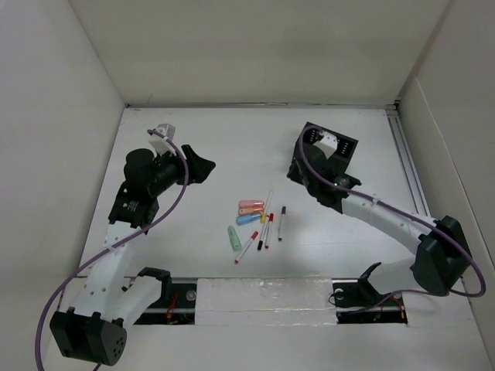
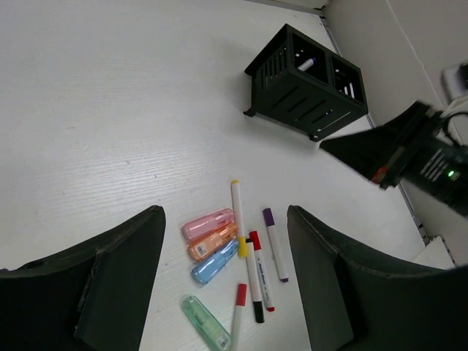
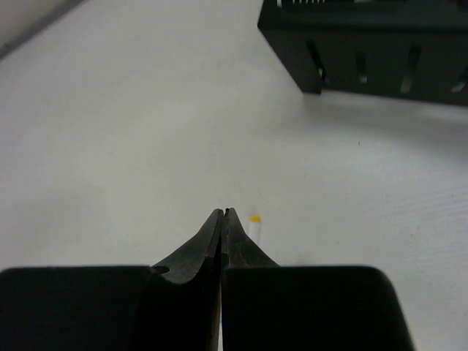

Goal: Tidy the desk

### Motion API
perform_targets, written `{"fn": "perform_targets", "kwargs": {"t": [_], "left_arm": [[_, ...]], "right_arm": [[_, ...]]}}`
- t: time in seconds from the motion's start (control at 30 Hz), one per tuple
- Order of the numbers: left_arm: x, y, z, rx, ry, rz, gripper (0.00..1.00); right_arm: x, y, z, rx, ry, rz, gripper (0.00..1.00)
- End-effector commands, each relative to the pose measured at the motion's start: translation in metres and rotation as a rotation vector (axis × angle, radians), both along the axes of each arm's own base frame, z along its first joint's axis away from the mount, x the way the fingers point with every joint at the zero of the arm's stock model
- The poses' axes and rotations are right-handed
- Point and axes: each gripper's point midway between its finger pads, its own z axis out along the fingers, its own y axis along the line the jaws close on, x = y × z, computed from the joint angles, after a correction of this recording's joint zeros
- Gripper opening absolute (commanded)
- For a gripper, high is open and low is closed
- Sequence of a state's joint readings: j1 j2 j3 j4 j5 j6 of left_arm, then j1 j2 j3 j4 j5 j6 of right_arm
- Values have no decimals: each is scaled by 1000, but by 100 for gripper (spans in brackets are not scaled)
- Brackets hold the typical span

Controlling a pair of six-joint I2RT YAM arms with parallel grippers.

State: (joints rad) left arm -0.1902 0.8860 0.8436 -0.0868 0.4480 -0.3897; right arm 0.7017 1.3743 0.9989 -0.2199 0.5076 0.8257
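The white desk (image 1: pixel 193 232) holds several highlighters, pink (image 1: pixel 250 204), orange, blue and green (image 1: pixel 233 238), with several marker pens (image 1: pixel 269 230) beside them. In the left wrist view they lie between my fingers: the pink highlighter (image 2: pixel 208 223), the green one (image 2: pixel 206 322), and a purple-capped pen (image 2: pixel 274 245). My left gripper (image 1: pixel 199 166) (image 2: pixel 223 219) is open and empty, held above the desk left of the pile. My right gripper (image 1: pixel 296 171) (image 3: pixel 222 212) is shut, well above the desk beside the black organizer (image 1: pixel 330 145). A yellow pen tip (image 3: pixel 254 219) shows just past it.
The black two-compartment organizer (image 2: pixel 307 80) stands at the back right with a pen (image 2: pixel 306 64) in one compartment; its slotted wall shows in the right wrist view (image 3: pixel 365 44). White walls ring the desk. A metal rail (image 1: pixel 263 297) runs along the back.
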Motion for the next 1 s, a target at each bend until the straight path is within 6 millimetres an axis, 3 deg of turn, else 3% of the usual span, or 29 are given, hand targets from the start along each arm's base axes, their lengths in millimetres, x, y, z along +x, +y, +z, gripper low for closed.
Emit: {"fn": "perform_targets", "kwargs": {"t": [0.0, 0.07, 0.2, 0.23, 0.37, 0.47, 0.57, 0.77, 0.97], "left_arm": [[-3, -3, 23, -15, -90, -21, 63], [-2, -2, 22, -12, -87, -17, 63], [-4, -2, 25, -12, -98, -20, 63], [-4, -2, 25, -11, -96, -17, 63], [-3, -5, 23, -15, -84, -36, 63], [-1, -6, 23, -17, -81, -36, 64], [-2, -7, 21, -19, -79, -45, 64], [-2, -7, 21, -19, -79, -43, 64], [-2, -6, 21, -15, -81, -38, 64]], "right_arm": [[22, 1, 49, 38, -114, 13, 0], [20, -1, 43, 17, -90, 15, 3], [6, -5, -5, -41, 41, 28, 18], [-9, -9, -32, -78, 111, 38, 21], [-48, -13, -83, -89, 254, 88, 40], [-68, -5, -100, -102, 308, 135, 48], [-73, 7, -111, -116, 331, 187, 50], [-71, 25, -123, -162, 347, 234, 49], [-65, 19, -143, -214, 372, 187, 45]]}}
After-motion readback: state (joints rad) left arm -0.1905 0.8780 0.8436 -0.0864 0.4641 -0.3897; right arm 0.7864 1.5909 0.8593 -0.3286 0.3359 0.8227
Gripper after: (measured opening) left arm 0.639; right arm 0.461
